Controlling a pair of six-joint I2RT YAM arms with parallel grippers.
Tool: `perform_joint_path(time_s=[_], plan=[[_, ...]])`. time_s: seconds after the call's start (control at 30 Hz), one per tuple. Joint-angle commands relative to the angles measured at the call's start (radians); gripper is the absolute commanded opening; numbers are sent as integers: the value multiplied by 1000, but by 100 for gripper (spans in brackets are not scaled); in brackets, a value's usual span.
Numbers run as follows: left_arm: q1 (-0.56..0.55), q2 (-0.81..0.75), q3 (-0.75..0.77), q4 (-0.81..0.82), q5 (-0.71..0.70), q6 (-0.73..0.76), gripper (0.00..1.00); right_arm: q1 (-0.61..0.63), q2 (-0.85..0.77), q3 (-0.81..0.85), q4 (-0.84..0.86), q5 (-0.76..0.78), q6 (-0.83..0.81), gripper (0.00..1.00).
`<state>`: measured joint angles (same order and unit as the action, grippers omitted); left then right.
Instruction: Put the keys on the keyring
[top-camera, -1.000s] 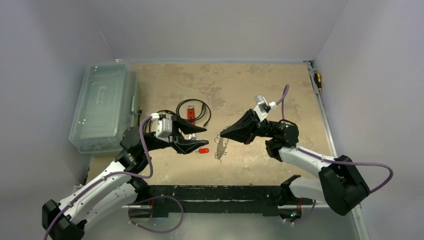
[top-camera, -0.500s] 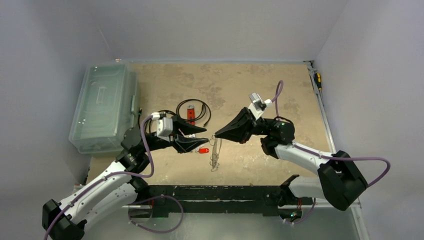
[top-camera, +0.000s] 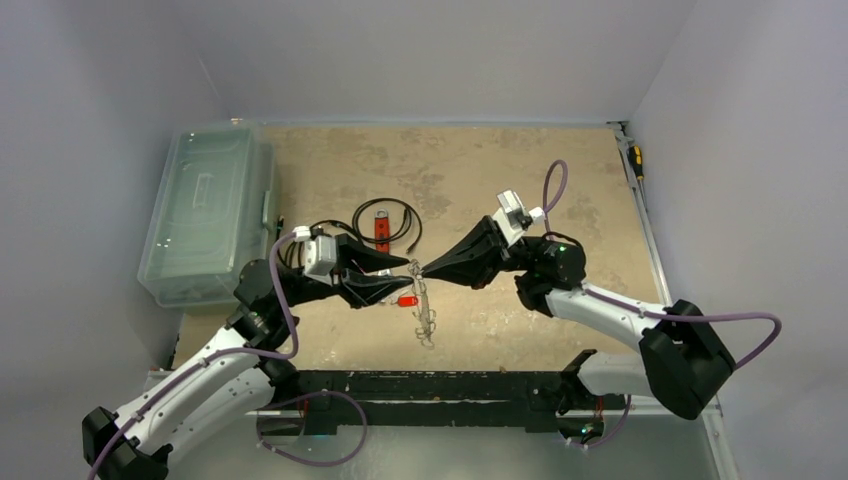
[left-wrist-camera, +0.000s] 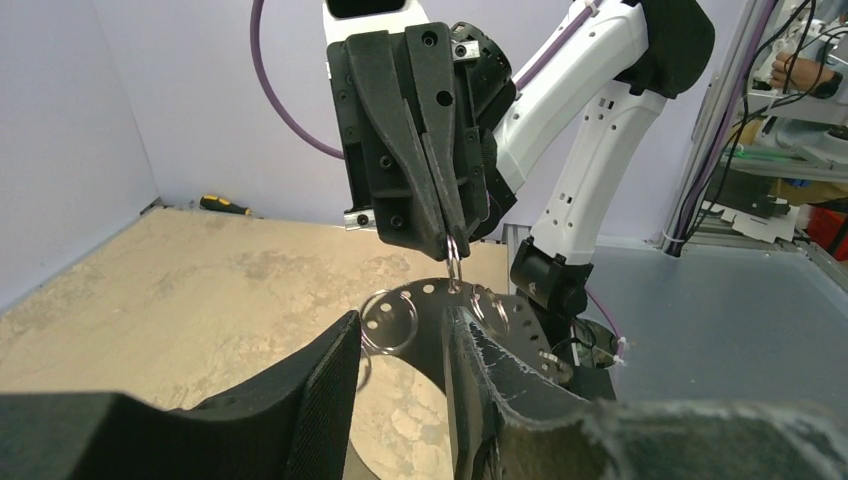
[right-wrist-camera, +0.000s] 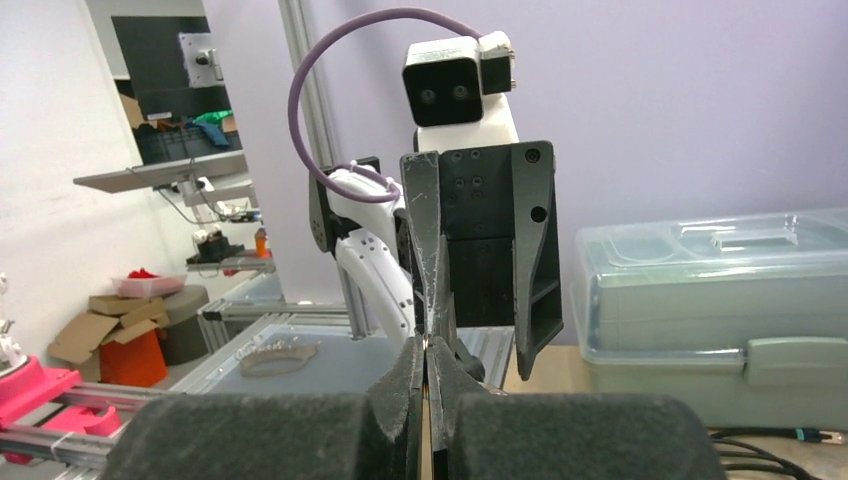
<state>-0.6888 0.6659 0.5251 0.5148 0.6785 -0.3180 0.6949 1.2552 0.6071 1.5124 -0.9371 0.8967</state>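
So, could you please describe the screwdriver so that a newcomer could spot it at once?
Take the tan table and follow its right edge toward the far corner, where a metal rail runs along the wall. The screwdriver lies there, lengthwise beside the rail, with nothing else near it. Its yellow-and-black handle is the only yellow on the table.

Left arm (top-camera: 215, 365) and right arm (top-camera: 610, 308) both reach inward, elbows bent, wrists roughly level. Left gripper (top-camera: 409, 277): jaws parted. Right gripper (top-camera: 427, 271): jaws pressed fully together, tip pointing into the left gripper's gap, nearly touching.
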Motion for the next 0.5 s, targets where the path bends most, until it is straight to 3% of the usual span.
perform_joint_path(time_s=[0.0, 0.47], plan=[[4, -14, -5, 28, 23, -25, 35, 19, -34, 53, 21, 43, -79, 0], [5, -45, -26, 73, 40, -59, 34, 74, -58, 85, -174, 86, -213, 0]])
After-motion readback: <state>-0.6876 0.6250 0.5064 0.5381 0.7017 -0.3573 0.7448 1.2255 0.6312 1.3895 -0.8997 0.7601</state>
